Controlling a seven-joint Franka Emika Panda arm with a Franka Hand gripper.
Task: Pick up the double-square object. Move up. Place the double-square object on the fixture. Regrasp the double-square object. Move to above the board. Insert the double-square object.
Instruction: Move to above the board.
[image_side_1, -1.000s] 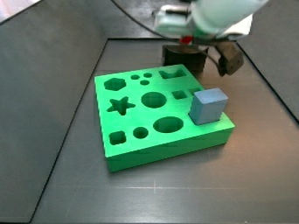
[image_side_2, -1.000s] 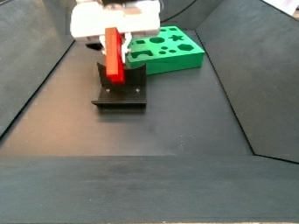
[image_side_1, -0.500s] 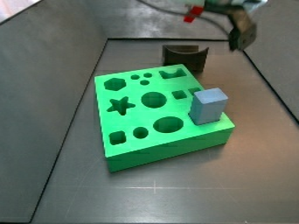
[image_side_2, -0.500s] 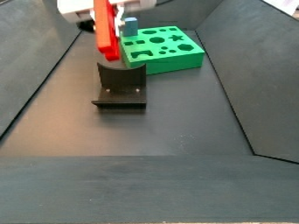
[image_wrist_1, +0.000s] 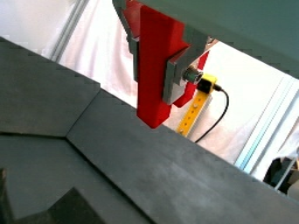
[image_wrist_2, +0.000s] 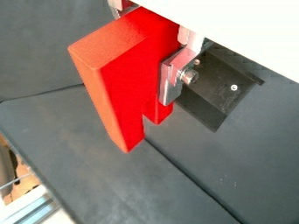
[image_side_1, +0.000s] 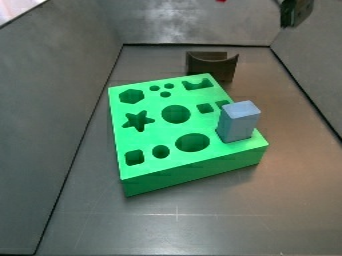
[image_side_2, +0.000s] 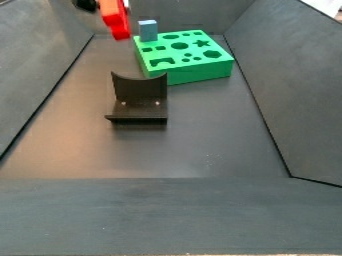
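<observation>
With the red block (image_wrist_2: 122, 83) clamped between the end effector's (image_wrist_2: 158, 70) silver finger plates (image_wrist_2: 177, 74), as both wrist views showed, the arm hung high above the fixture (image_side_2: 138, 98), almost out of both side views. In a side view only the block's red end (image_side_2: 115, 17) peeked in, up and to the rear of the fixture, with the green board (image_side_2: 187, 54) beyond it. The fixture's notch stood bare, so the block looked regrasped and bound for the board.

Trouble from here, by my reckoning, would come at the insertion. The block was smooth, hard-looking plastic, held on its flat faces by small pads (image_wrist_1: 181, 72), with a long length hanging free below the grip. Any nudge against a hole's rim could twist it in the plates. It had a stepped profile, so a slight error in rotation would likely jam it on the edge instead of letting it drop in.

The board (image_side_1: 187, 125) was a thick matte slab cut with star, hexagon, round and square holes. A grey-blue cube (image_side_1: 239, 121) sat on its corner, farther from the fixture (image_side_1: 211, 65) than the square holes, and a wide approach might clip it. The fixture was dark, with a curved notch.
</observation>
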